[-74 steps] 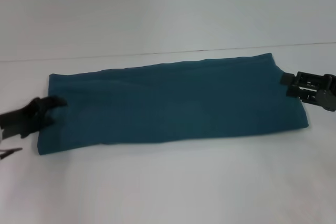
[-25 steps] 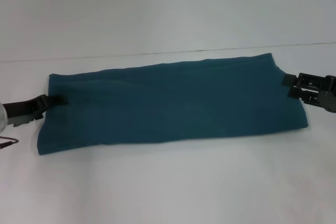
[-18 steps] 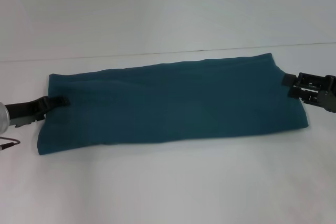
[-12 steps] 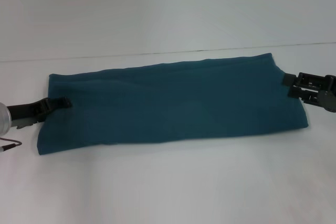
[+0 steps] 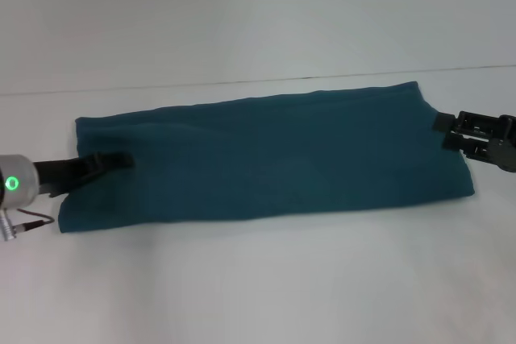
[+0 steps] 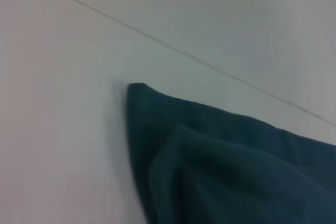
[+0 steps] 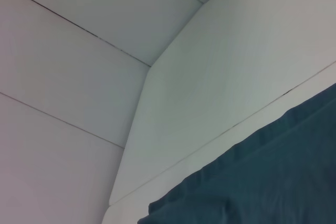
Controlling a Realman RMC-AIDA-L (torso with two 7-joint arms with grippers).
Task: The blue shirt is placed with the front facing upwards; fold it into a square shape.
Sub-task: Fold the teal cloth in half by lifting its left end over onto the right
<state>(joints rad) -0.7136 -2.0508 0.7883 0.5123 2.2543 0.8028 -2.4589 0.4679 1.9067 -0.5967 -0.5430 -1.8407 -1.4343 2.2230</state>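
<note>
The blue shirt (image 5: 274,155) lies on the white table as a long folded strip with plain teal cloth facing up; no print shows. My left gripper (image 5: 113,162) is at the strip's left end, reaching in over the cloth and wide open there. The left wrist view shows the strip's corner (image 6: 137,91) and a raised fold of cloth (image 6: 210,166). My right gripper (image 5: 443,123) is at the strip's right end, hovering above its edge. The right wrist view shows the shirt's edge (image 7: 262,182).
The white table (image 5: 258,279) runs wide around the shirt, with a seam line (image 5: 161,86) behind it. A thin cable (image 5: 28,223) hangs by my left wrist at the table's left edge.
My left gripper has opened wider and slid to the right, farther onto the shirt's left end, and the lower left corner has shifted slightly. The right gripper has stayed put.
</note>
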